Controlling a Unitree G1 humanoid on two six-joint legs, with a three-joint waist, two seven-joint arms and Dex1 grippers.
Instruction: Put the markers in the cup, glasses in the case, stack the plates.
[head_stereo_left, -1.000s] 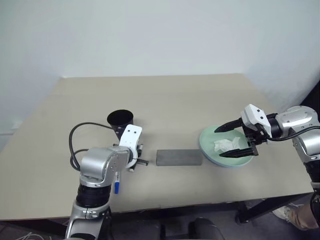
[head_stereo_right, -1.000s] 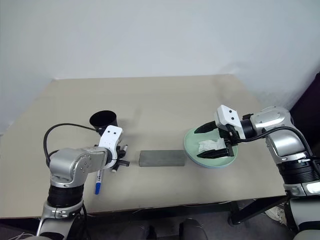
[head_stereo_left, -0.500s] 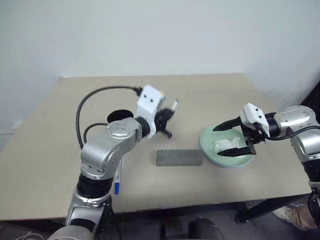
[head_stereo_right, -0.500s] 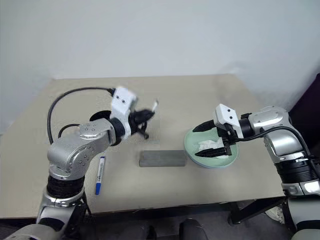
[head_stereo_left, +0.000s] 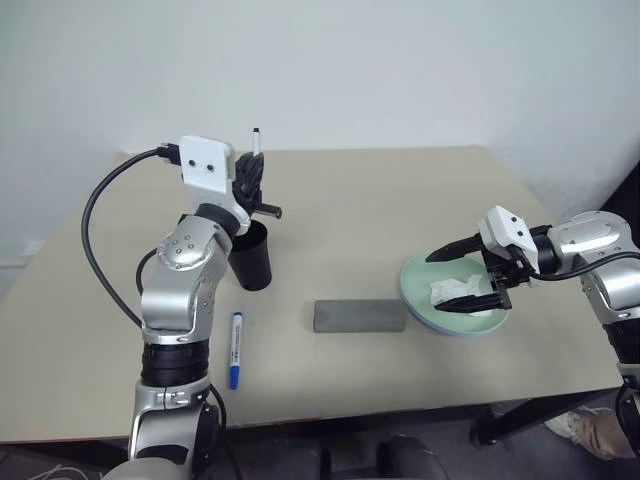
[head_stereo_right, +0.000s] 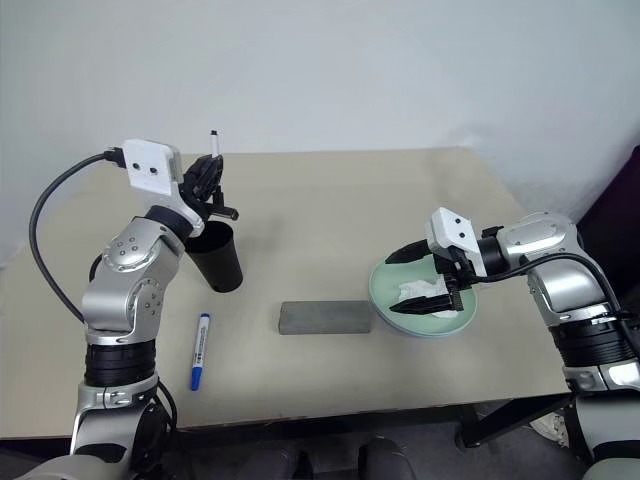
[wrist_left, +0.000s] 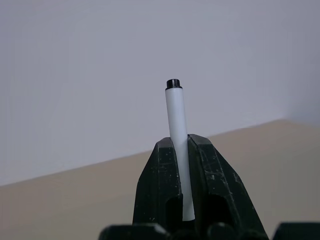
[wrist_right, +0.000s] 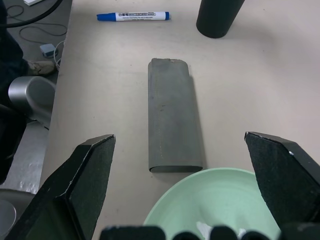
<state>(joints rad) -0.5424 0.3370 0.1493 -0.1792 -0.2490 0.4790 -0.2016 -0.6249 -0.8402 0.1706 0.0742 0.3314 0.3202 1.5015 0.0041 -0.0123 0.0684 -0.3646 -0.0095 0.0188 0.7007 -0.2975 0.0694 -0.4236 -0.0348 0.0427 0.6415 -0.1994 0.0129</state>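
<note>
Left gripper (head_stereo_left: 252, 178) raised above black cup (head_stereo_left: 252, 258), fingers clamped on upright black-capped marker (wrist_left: 178, 145). Blue-capped marker (head_stereo_left: 236, 349) lies on table (head_stereo_left: 400, 190) near cup. Grey case (head_stereo_left: 359, 315) closed, mid-table. Right gripper (head_stereo_left: 462, 278) spread wide over mint green plate (head_stereo_left: 420, 290) holding tissue (head_stereo_left: 452, 291).

The black-capped marker (wrist_left: 176, 131) disappears between the jaws at its lower end; the mint plate (wrist_right: 215, 200) runs off the picture's edge.

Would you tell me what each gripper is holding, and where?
The left gripper pinches the black-capped marker near its lower end, upright. The right gripper holds nothing, jaws open.
</note>
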